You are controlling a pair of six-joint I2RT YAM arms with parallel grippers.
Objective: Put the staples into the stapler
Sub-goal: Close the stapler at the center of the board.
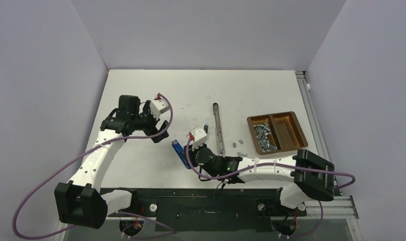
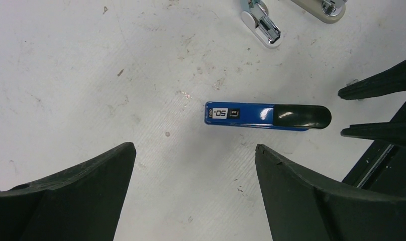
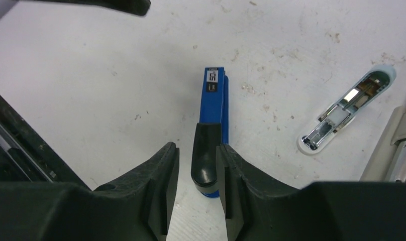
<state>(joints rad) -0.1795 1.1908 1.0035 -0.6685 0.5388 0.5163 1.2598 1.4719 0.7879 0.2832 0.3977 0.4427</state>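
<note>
Closed blue stapler (image 3: pixel 215 100) centre frame; right jaws hover above its black end, not gripping; left jaws wide, empty; staples (image 1: pixel 261 134) unloaded in tray (image 1: pixel 302 129).

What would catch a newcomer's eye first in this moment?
The blue stapler lies flat near the middle of the table, with the right gripper hovering above its black end. The left gripper hangs wide open just to its left. At the right, a brown tray holds a heap of grey staples in its left compartment.
</note>
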